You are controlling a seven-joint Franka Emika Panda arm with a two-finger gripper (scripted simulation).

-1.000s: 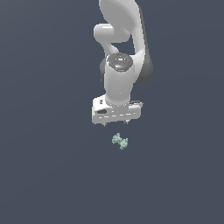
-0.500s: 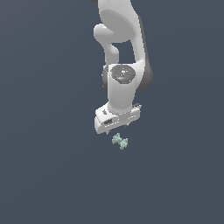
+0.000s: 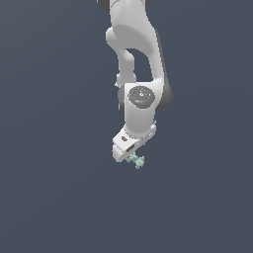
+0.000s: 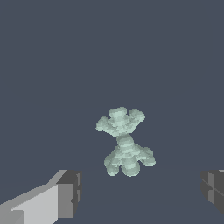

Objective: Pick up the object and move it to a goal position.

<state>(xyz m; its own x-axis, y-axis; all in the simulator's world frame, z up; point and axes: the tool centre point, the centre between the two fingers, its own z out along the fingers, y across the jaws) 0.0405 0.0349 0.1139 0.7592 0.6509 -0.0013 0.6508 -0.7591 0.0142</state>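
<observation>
Gripper hangs low at the end of the white arm, wrist bent downward, directly over the object. Object: a small pale mint-green lumpy dumbbell-like piece, two knobbly ends joined by a ribbed neck, lying on the dark grey floor. In the exterior view it shows only partly, peeking out just below the gripper body toward the exterior view's right; whether they touch cannot be told there. Wrist view: jaws spread wide, one finger and the other finger far apart at opposite edges of the frame, nothing held between them. Object sits beyond the fingertips, clear of both pads, with its long axis pointing away from the line that joins them.
</observation>
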